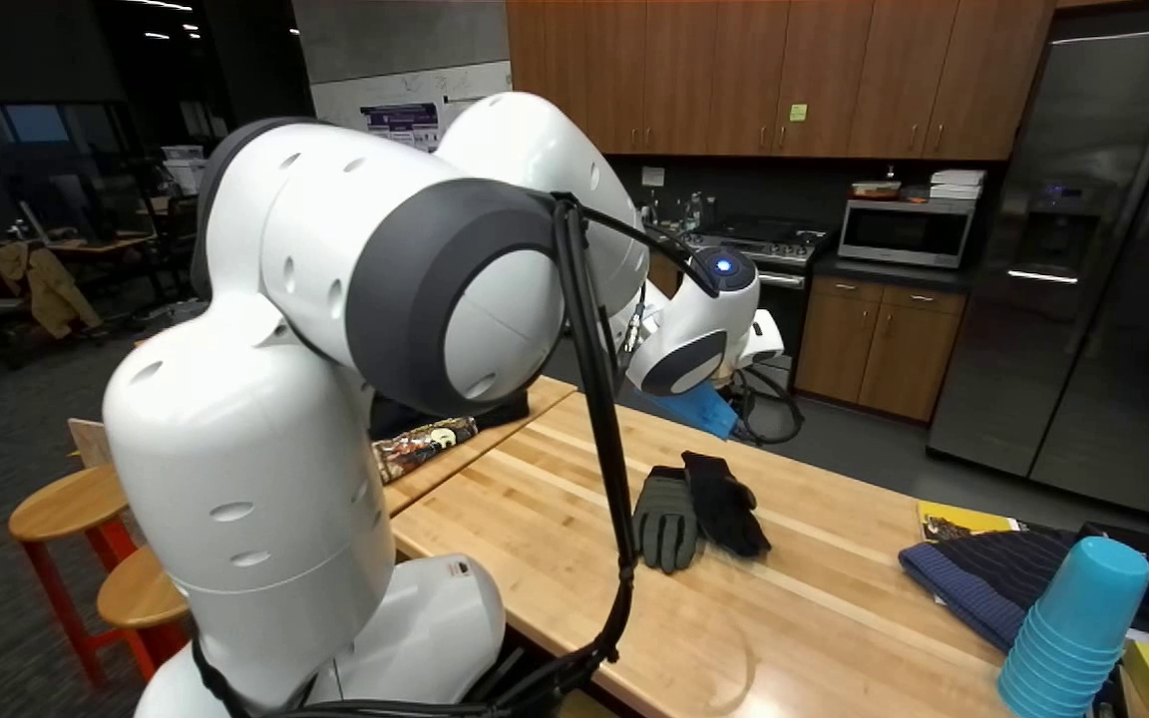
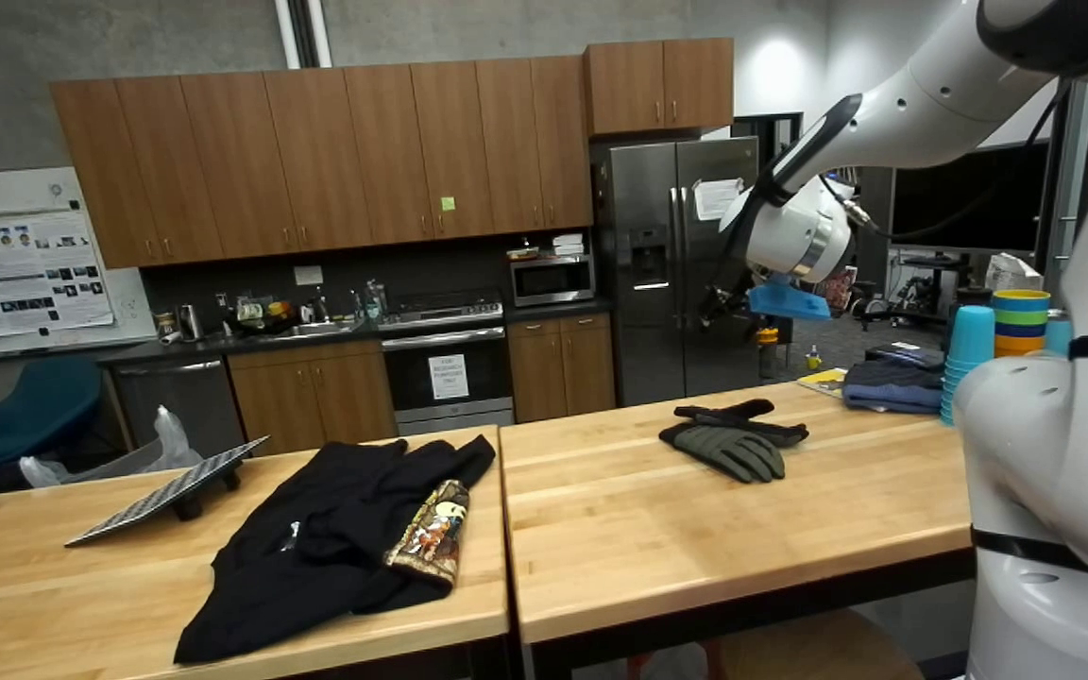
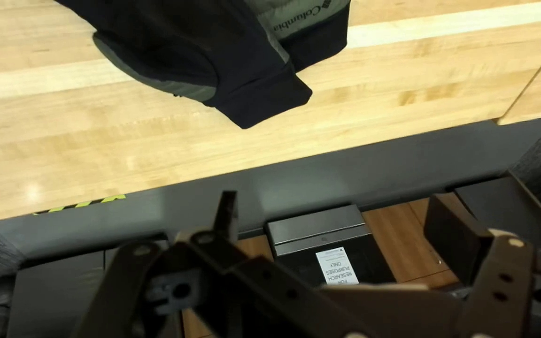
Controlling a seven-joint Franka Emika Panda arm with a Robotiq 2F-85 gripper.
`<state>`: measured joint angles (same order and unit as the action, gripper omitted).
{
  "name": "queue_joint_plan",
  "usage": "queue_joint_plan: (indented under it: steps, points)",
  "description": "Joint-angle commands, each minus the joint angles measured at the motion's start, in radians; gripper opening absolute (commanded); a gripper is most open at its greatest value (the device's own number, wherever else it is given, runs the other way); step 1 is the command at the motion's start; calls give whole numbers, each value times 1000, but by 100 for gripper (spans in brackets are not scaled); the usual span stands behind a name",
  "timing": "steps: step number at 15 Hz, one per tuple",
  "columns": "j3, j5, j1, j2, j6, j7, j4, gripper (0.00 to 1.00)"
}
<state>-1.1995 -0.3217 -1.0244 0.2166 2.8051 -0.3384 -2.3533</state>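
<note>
A: How is the gripper (image 3: 332,216) standing just now?

B: It's hanging in the air, and its fingers (image 3: 453,239) are standing wide apart. In the wrist view, the floor (image 3: 298,192) and an oven (image 3: 317,234) are showing through the gap between them.

A: What is lying nearest to it?

B: A grey glove (image 1: 667,519) and a black glove (image 1: 727,507). They're lying together on the wooden table (image 1: 834,618), touching, and in the wrist view the black glove is partly covering the grey one.

A: Which way are they facing?

B: Their cuffs (image 3: 261,98) are pointing toward the oven-side edge of the table. The grey glove is showing the word "Columbia" near its cuff, reading upside down in the wrist view.

A: Is the gripper touching them?

B: It's hanging apart from both. In the wrist view, its fingers are appearing past the table's edge, while the gloves are lying further in.

A: What else is sitting around?

B: In an exterior view, a stack of blue cups (image 1: 1068,638) is standing upside down beside some dark blue knitwear (image 1: 983,578). On the neighbouring table (image 2: 81,614), black clothing (image 2: 317,557) is lying spread out, with a brightly printed piece (image 2: 433,534) at its edge; I'm not managing to tell what that is. A tilted board (image 2: 166,496) is standing near the clothing.
</note>
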Motion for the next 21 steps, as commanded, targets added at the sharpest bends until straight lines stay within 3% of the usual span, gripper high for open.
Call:
queue_joint_plan:
  steps: [1, 7, 10, 11, 16, 21]
  points:
    - [-72, -82, -70, -72, -74, 39, 55, 100]
    - [-159, -182, -165, -114, -222, 52, 114, 100]
    - [-161, -193, -195, -106, -155, 8, 109, 100]
    - [-143, -170, -169, -83, -174, 31, 95, 100]
    - [-138, -173, -181, -80, -154, 36, 92, 100]
    - [-176, -301, -203, -121, -89, 159, 136, 100]
